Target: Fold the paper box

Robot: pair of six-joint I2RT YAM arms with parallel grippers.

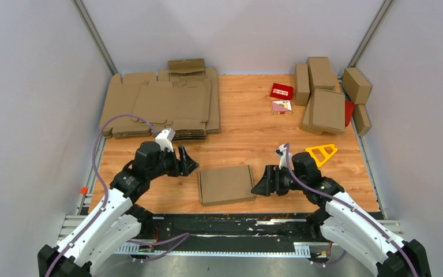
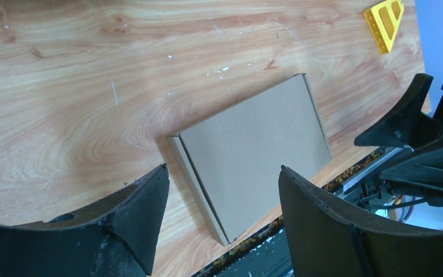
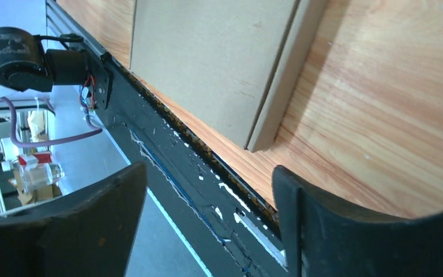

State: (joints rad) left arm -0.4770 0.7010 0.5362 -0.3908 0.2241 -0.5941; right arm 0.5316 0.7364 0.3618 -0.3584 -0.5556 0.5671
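Top external: left end effector [image 1: 191, 163] jaws apart, empty, just beside box [image 1: 226, 184] at its left edge. Box closed, lying flat on worktop [image 1: 248, 138] near front edge, between both arms. Right end effector [image 1: 259, 183] jaws apart, empty, just beside box's right edge.

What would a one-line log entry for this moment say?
paper box: closed, flat on table | left gripper: open, holding nothing | right gripper: open, holding nothing

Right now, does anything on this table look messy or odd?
Nothing serious. The paper box lies closed and flat near the front edge. The black rail beside it is scuffed white, with brown crumbs along it.
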